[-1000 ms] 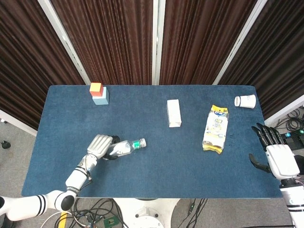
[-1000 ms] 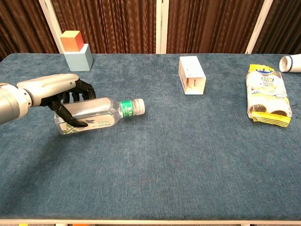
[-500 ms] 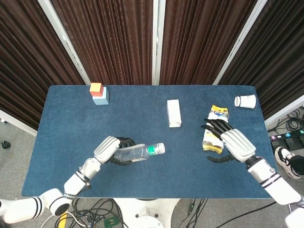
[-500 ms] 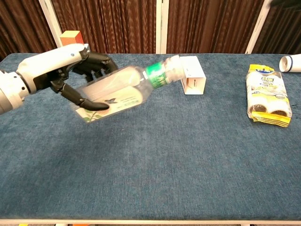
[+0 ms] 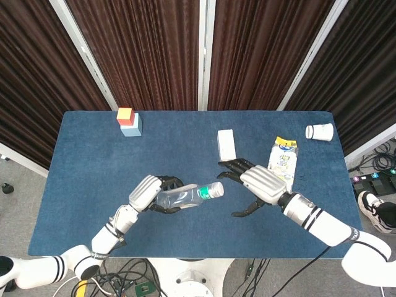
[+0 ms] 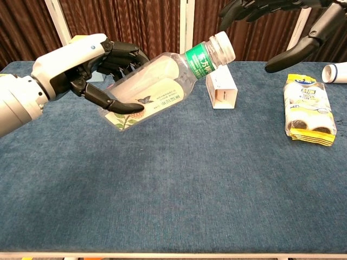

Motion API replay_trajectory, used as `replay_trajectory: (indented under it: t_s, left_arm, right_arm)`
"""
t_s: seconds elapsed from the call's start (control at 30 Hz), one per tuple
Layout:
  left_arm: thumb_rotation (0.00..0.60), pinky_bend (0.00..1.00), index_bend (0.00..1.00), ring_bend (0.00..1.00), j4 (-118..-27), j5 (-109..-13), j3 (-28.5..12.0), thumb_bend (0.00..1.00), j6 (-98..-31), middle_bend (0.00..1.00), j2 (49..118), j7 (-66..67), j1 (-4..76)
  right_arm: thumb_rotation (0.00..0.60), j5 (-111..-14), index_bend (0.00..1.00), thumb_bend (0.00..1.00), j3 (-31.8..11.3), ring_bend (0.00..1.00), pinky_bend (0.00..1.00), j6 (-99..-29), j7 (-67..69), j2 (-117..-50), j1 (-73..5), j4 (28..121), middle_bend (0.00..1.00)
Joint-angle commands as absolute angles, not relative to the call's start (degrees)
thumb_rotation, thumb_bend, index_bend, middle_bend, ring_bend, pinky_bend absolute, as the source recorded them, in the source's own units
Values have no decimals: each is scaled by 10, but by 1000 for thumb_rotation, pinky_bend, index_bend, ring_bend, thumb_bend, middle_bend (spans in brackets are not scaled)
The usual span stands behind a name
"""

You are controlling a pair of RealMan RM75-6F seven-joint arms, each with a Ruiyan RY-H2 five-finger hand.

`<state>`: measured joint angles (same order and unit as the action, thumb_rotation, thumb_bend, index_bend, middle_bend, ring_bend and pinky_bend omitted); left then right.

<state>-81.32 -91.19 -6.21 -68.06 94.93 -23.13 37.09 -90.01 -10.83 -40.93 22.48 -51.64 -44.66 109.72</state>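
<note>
- Head view: a clear water bottle (image 5: 185, 196) is grasped around its body by the left hand (image 5: 150, 193) and held clear of the blue table (image 5: 93, 167), roughly over the middle of the near half; the capped neck is pointed toward the right hand (image 5: 258, 184).
- Chest view: the bottle (image 6: 162, 78) is seen tilted, neck uppermost, with the left hand's fingers (image 6: 116, 104) wrapped under and over it; the pick-up is judged done.
- The right hand is spread with nothing in it, its fingertips just beside the bottle's mouth but not touching; any grasp of the neck or a hand-over is judged not yet made.
- Untouched on the table are a white box (image 5: 226, 143), a yellow packet (image 5: 281, 162), a white cup (image 5: 320, 132) lying on its side at the far right corner, and an orange block (image 5: 125, 114) stacked on a pale blue block (image 5: 131, 127) at the far left.
</note>
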Motion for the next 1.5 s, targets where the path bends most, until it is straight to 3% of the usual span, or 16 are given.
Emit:
replay_trajectory:
  t_s: [0.03, 1.5]
  left_arm:
    - [600, 602, 558, 479, -815, -913, -61, 440, -681, 552, 949, -230, 372]
    - [600, 601, 559, 479, -822, -908, -54, 438, -690, 552, 939, -225, 378]
  right_arm:
    - [440, -896, 203, 0, -105, 0, 0, -407, 218, -521, -451, 1097, 23]
    - [439, -886, 203, 0, -77, 0, 0, -434, 187, -517, -464, 1116, 23]
